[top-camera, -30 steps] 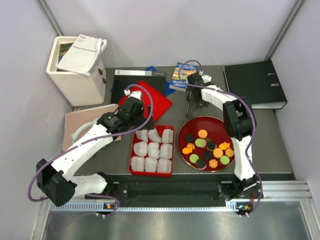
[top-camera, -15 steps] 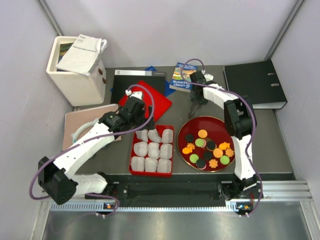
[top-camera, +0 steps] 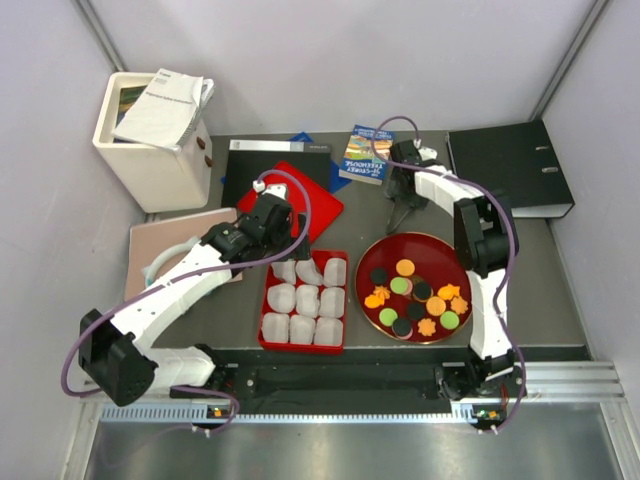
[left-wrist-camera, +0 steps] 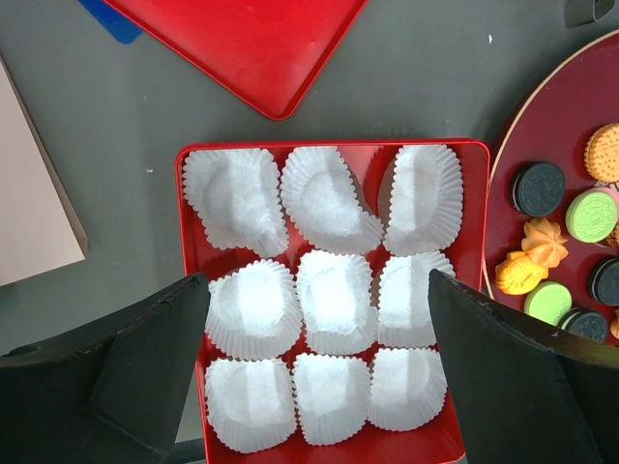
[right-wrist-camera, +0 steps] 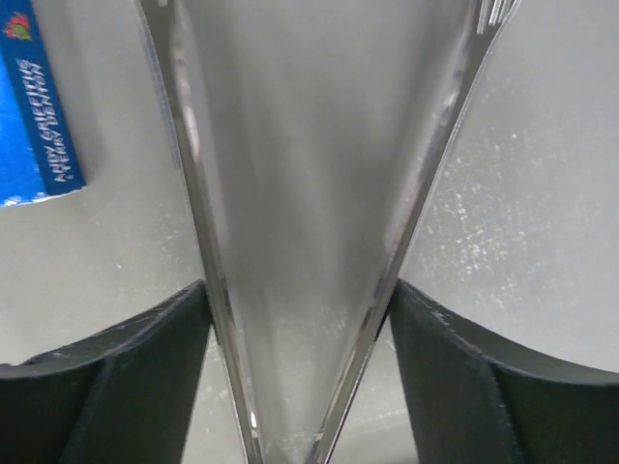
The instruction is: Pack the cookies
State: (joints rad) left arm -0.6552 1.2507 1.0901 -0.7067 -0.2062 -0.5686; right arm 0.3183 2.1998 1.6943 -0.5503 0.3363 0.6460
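My left gripper [left-wrist-camera: 317, 285] hangs with its jaws spread wide and nothing between them. Straight beneath it sits a red box [left-wrist-camera: 189, 159] filled with nine white crinkled paper liners [left-wrist-camera: 334, 300] in three rows of three, all of them bare. Just past the box, on the far side of these jaws, lies a flat red lid [left-wrist-camera: 251, 48] on the grey table [left-wrist-camera: 126, 106].

The cookies [left-wrist-camera: 538, 188] are off to the right of my left jaws, gathered on a round dark-red plate [left-wrist-camera: 542, 126] that lies just beside the box. I can see black, green and orange discs there and orange flower shapes, none of them in a liner.

My right gripper [right-wrist-camera: 298, 290] is closed on a pair of metal tongs [right-wrist-camera: 300, 145], one jaw pressed against each shiny arm, the two arms narrowing to a V between them. To the left of these jaws lies a blue book [right-wrist-camera: 34, 106]. From overhead, the plate of cookies lies on the near side of my right jaws, close by but apart from the tongs.
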